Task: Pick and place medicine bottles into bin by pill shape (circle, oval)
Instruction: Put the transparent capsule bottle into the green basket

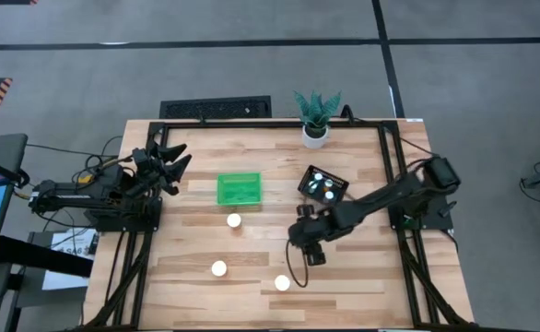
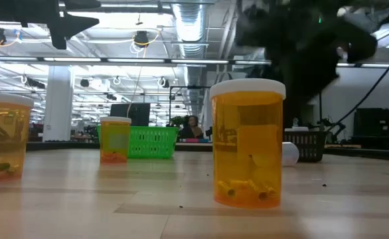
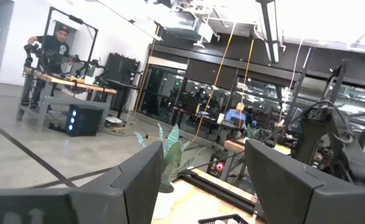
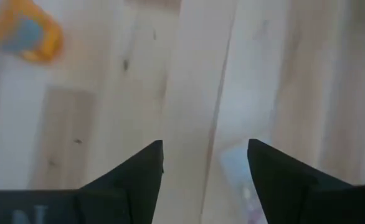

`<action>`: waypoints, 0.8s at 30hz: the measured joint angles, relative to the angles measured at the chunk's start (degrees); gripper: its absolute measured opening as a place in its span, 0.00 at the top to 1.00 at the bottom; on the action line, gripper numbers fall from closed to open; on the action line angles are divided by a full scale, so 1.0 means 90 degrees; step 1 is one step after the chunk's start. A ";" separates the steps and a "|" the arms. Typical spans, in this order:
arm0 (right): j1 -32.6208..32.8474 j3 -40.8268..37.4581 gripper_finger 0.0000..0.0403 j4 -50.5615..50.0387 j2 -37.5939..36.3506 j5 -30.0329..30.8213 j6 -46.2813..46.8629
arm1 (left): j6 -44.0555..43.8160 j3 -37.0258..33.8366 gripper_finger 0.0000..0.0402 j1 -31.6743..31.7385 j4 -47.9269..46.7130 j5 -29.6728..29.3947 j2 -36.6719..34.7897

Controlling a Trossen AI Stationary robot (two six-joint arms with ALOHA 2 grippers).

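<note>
Sorting partly done: four bottles were loose on the table, one of them on its side, a few sat in the black bin.

Nearest, bottles (image 1: pixel 282 283), (image 1: pixel 218 268) and (image 1: pixel 234 220) stood unsorted; the right gripper (image 1: pixel 309 247) hung just above a bottle lying near them, fingers apart, holding nothing. Farther off, the black bin (image 1: pixel 307 180) held some bottles, the green bin (image 1: pixel 239 189) looked empty, and the left gripper (image 1: pixel 174 166) waited wide, empty.

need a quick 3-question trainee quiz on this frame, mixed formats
1. True or false: the right gripper hangs over the green bin.
2. How many capped bottles stand loose on the table outside both bins?
3. Which bin already holds bottles? A) green bin B) black bin

Key:
1. False; it is over a bottle lying on the table, fingers apart and empty.
2. Three, at and.
3. B
</note>
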 joint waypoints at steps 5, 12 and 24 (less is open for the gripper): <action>-0.0075 0.0318 0.41 -0.0203 0.0716 -0.0097 -0.0040 | 0.0039 0.0000 0.45 0.0000 -0.0009 -0.0001 -0.0001; -0.0156 0.0556 0.42 -0.0496 0.0758 -0.0106 -0.0107 | 0.0053 0.0000 0.45 0.0000 -0.0047 -0.0001 0.0000; -0.0366 0.0935 0.44 -0.1690 -0.0316 0.0430 0.0407 | 0.0062 0.0000 0.45 0.0000 -0.0051 0.0004 -0.0002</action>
